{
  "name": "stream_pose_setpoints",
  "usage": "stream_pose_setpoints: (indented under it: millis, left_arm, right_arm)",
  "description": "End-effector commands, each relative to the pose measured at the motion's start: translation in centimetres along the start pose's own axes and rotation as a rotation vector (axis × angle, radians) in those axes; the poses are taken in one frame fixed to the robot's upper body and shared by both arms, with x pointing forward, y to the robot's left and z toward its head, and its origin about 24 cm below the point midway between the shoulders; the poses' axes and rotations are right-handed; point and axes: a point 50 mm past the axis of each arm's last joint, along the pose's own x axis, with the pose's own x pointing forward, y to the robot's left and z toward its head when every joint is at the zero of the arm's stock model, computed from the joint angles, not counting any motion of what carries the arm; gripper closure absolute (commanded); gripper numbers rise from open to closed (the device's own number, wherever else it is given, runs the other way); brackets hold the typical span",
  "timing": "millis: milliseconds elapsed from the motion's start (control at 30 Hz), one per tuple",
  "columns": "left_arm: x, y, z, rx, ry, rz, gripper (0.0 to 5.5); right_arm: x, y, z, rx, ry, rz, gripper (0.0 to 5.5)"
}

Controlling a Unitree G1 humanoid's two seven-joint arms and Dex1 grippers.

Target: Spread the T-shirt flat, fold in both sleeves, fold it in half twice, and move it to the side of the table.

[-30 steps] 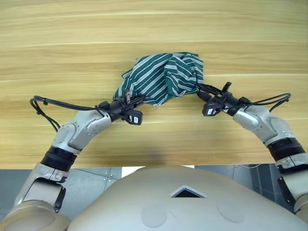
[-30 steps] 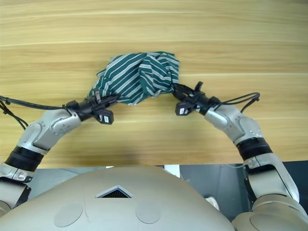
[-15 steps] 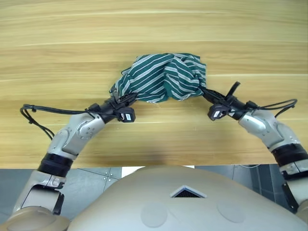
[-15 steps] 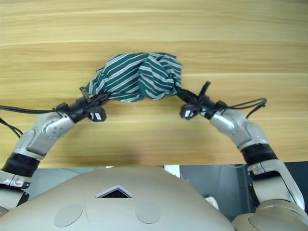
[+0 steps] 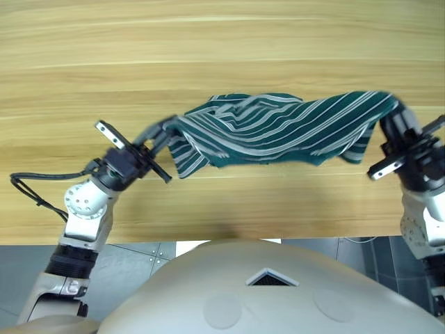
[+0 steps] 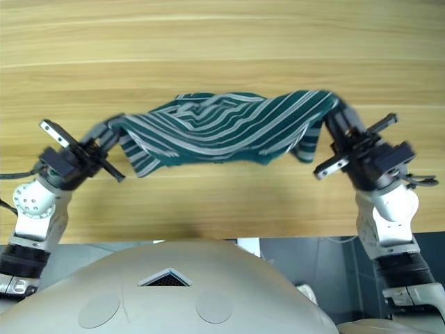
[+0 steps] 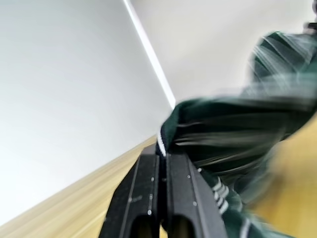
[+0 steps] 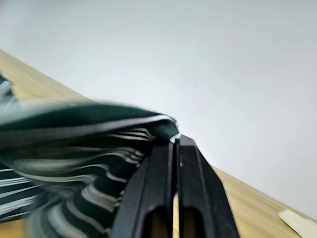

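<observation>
shirt: green with white stripes, pulled out wide in the air between both grippers, over the near part of the table; sagging along the lower edge, with a loose flap drooping near the left end; cannot tell whether the lowest folds touch the wood.
left gripper: clamped on the shirt's left edge, fingers pressed together with cloth pinched between them; raised above the table, well in from its near edge.
right gripper: clamped on the shirt's right edge, fingers closed on a bunched corner; held above the table, well apart from the left gripper.
table: light wood, grain running side to side.
wall: pale and plain, beyond the table.
</observation>
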Motion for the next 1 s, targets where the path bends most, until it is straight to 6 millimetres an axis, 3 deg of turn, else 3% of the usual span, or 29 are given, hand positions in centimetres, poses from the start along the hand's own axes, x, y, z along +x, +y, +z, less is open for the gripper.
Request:
stream_pose_setpoints:
  millis: [33,133,233,333,433,467,533,600,633,700,767,833,933,1000]
  left_arm:
    - [4.2,4.1,-3.0,-0.01,0.026,0.076,5.5]
    - [11.7,8.2,-4.1,0.052,0.078,0.188,5.5]
    - [18.7,11.6,-2.7,0.052,0.183,0.354,5.5]
    - [23.3,15.1,2.9,0.069,0.104,0.55,5.5]
    - [24.6,18.3,10.3,0.149,-0.169,0.733,5.5]
    - [24.3,18.7,11.6,0.181,-0.239,0.748,5.5]
    - [22.9,19.1,11.2,0.225,-0.276,0.747,5.5]
    - [20.8,18.6,7.3,0.243,-0.175,0.71,5.5]
    - [19.3,17.6,4.0,0.252,-0.071,0.652,5.5]
    - [16.5,15.4,-0.7,0.263,0.085,0.539,5.5]
    - [11.7,11.1,-6.7,0.253,0.315,0.31,5.5]
    - [6.5,6.3,-10.2,0.246,0.473,0.007,5.5]
    - [0.6,1.2,-11.5,0.192,0.553,-0.37,5.5]
    - [-2.9,-1.7,-11.0,0.125,0.558,-0.569,5.5]
  right_arm:
    - [6.2,-2.6,-3.7,0.017,0.023,-0.102,5.49]
    - [14.5,-4.4,-5.6,-0.065,0.106,-0.287,5.49]
    - [21.1,-6.2,-4.6,-0.156,0.228,-0.528,5.49]
    - [25.1,-8.8,0.3,-0.254,0.169,-0.783,5.49]
    - [26.5,-10.5,6.5,-0.389,-0.128,-0.963,5.49]
    - [26.6,-10.4,7.7,-0.428,-0.217,-0.975,5.49]
    - [26.0,-9.9,7.4,-0.469,-0.282,-0.924,5.49]
    - [25.1,-8.9,4.6,-0.487,-0.212,-0.787,5.49]
    - [24.1,-8.1,2.4,-0.496,-0.144,-0.681,5.49]
    - [22.3,-6.7,-0.6,-0.524,-0.058,-0.512,5.49]
    - [18.4,-4.6,-4.5,-0.53,0.05,-0.284,5.49]
    - [13.4,-2.6,-7.6,-0.495,0.167,-0.083,5.49]
    - [7.0,0.4,-9.4,-0.43,0.29,0.203,5.49]
    - [2.8,2.5,-9.1,-0.38,0.355,0.441,5.49]
